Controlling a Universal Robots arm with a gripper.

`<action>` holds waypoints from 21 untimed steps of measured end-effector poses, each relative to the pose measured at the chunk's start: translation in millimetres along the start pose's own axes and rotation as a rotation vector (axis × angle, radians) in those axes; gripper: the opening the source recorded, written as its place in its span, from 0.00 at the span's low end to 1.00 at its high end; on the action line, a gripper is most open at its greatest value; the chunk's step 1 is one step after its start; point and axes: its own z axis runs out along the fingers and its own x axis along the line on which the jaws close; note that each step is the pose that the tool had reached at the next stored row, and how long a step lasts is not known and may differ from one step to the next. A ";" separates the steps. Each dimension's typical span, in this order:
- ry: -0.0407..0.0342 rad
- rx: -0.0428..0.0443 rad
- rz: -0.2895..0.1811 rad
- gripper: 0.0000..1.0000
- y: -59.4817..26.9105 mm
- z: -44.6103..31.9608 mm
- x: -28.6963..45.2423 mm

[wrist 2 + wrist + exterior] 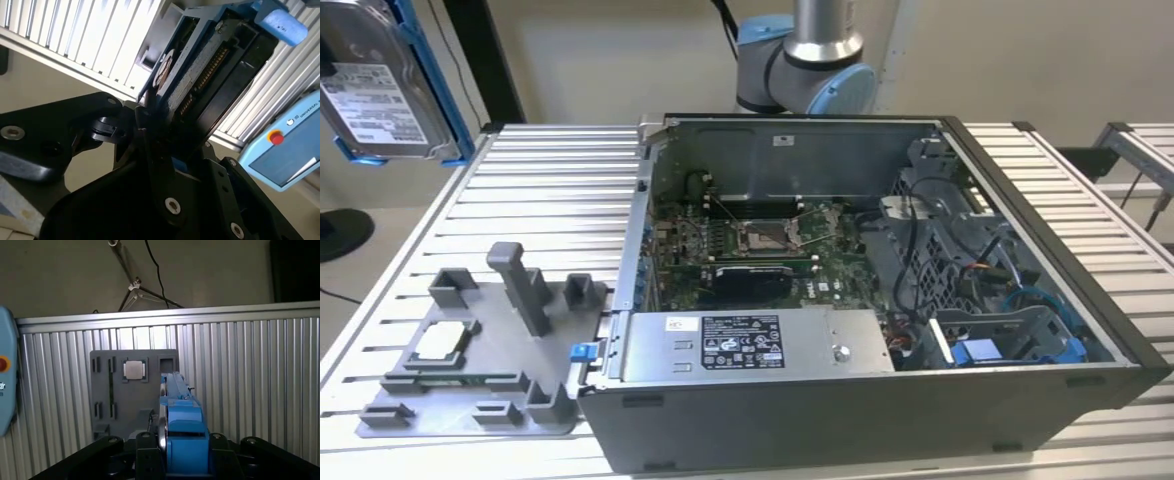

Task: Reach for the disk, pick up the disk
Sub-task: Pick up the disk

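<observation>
My black fingers (145,456) sit closest, pinching the disk (182,426) by its blue bracket, so it stands edge-on between them in both wrist views. In the exterior view the disk hangs in the air at the exterior view's left, well apart from the open computer case (881,290). Beyond it, in the first wrist view, the ribbed bench (250,380) carries a grey fixture (107,390) with a small square chip (135,370) on it.

Computer case (881,300) on the table (547,170), tray (440,410) beside it at the exterior view's left, chip (443,340) on the tray, disk (380,80) high above the table's corner
</observation>
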 end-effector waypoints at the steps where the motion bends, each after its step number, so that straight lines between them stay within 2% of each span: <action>1: 0.0009 0.0000 0.000 0.00 -1.2 0.0 -0.1; 9: 0.0079 0.0005 0.000 0.00 -21.2 0.2 -1.7; 21: 0.0184 0.0015 0.000 0.00 -60.7 0.8 -4.7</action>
